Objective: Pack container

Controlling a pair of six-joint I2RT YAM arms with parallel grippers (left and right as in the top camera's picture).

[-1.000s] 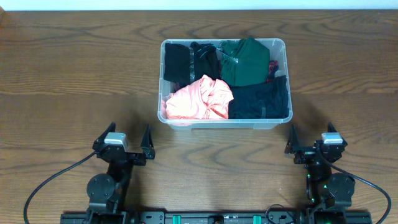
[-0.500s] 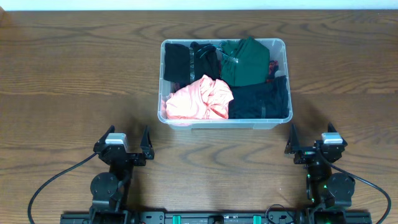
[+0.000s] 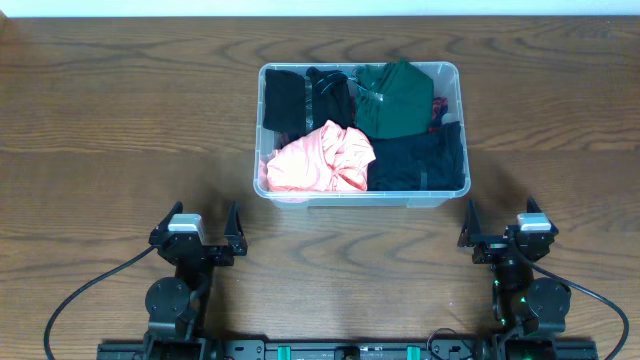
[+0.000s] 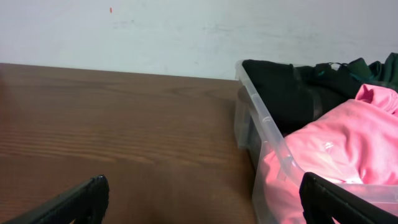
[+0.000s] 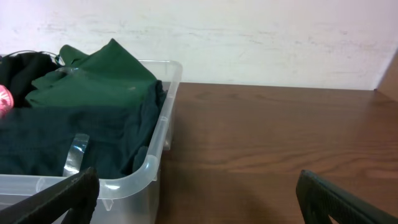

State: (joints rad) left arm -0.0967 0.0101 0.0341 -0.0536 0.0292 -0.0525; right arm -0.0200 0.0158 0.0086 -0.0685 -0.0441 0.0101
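The clear plastic container (image 3: 452,72) stands at the table's middle back, filled with folded clothes: a pink garment (image 3: 322,160) front left, a dark green one (image 3: 398,98) back right, black ones (image 3: 420,160) elsewhere. Its label is hidden under the clothes. My left gripper (image 3: 205,232) is open and empty near the front edge, left of the container. My right gripper (image 3: 497,228) is open and empty at the front right. The left wrist view shows the container's near left corner (image 4: 264,152) and the pink garment (image 4: 342,146). The right wrist view shows its right corner (image 5: 155,152) and the green garment (image 5: 93,71).
Brown wooden table (image 3: 120,130) all round the container. A white wall (image 4: 155,31) runs behind the table's far edge. Black cables (image 3: 90,285) trail from both grippers at the front edge.
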